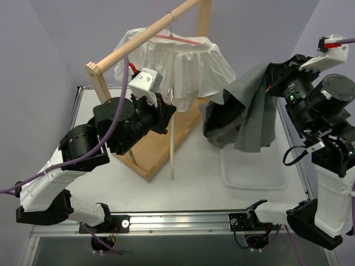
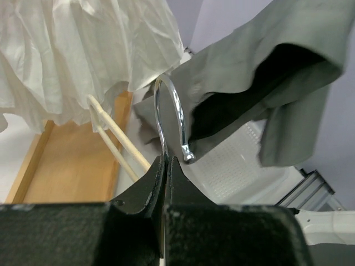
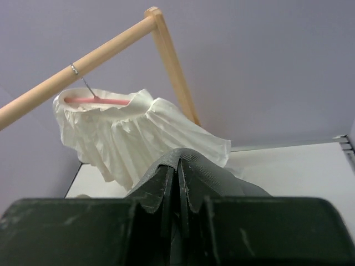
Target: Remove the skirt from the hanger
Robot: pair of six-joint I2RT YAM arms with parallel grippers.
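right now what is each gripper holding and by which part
The left gripper is shut on the hanger, at the base of its metal hook. The right gripper pinches the grey skirt by a fold at its upper edge.

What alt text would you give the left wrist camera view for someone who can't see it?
Black jaws shut on the stem of a chrome hanger hook, which points upward. Behind it, a grey garment hangs above a white tray; a white ruffled skirt hangs at upper left over a wooden base.
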